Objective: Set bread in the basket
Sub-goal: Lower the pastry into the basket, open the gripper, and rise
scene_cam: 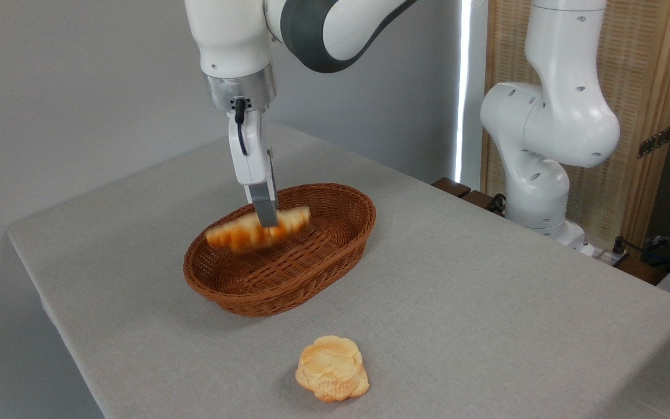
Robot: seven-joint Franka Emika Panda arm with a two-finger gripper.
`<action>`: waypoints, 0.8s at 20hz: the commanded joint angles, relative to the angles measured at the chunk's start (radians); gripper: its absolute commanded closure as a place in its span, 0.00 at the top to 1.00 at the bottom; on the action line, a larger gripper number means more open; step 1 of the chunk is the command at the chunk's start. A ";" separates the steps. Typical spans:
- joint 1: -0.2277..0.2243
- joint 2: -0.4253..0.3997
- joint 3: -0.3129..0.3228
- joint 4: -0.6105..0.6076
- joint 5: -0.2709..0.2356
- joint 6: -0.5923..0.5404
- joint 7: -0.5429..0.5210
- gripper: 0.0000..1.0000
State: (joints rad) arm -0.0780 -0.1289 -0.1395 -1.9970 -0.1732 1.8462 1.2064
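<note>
Midway through the placing step, the gripper [266,220] hangs over the basket [335,247] with its fingers opening on the bread [236,235], releasing the loaf near its middle. The loaf sits edge-on and tilted, its right end higher than its left, inside the line of the rim but apparently not yet resting on the woven floor; blur along its lower edge makes contact hard to judge. Only one finger shows clearly from this angle, the other lying behind the loaf.

What the next move likely calls for is a retreat once the release is done, with the loaf's length kept along the basket's long axis. The bread is only about half as long as the basket, so there is plenty of slack at either end, but a turn off that axis could leave an end propped on the braided rim. The near wall sits close below the loaf's left end.

Around the basket the table [486,291] offers plenty of room. A bun [331,368] lies well apart toward the front edge, out of the arm's way. The arm's base [538,192] stands beyond the table's right side, clear of the path straight up that a retreat would probably take.
</note>
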 commanded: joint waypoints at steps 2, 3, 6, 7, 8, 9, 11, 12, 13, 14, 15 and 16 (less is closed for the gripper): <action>0.004 -0.001 -0.002 0.010 -0.003 -0.025 -0.034 1.00; 0.006 -0.001 0.000 0.011 -0.003 -0.025 -0.045 1.00; 0.014 -0.003 0.008 0.011 0.003 -0.025 -0.105 1.00; 0.018 -0.003 0.009 0.011 0.015 -0.022 -0.141 1.00; 0.018 -0.003 0.012 0.011 0.032 -0.015 -0.180 1.00; 0.020 -0.003 0.023 0.011 0.053 -0.012 -0.218 1.00; 0.018 -0.005 0.055 0.012 0.080 -0.010 -0.283 1.00; 0.018 -0.006 0.072 0.012 0.080 -0.010 -0.306 1.00; 0.018 -0.006 0.086 0.020 0.081 -0.010 -0.332 1.00; 0.018 -0.005 0.096 0.029 0.081 -0.009 -0.358 1.00; 0.020 -0.003 0.101 0.033 0.083 -0.005 -0.381 1.00; 0.020 -0.001 0.103 0.043 0.092 -0.004 -0.398 1.00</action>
State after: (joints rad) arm -0.0532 -0.1299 -0.0557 -1.9836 -0.1046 1.8465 0.8833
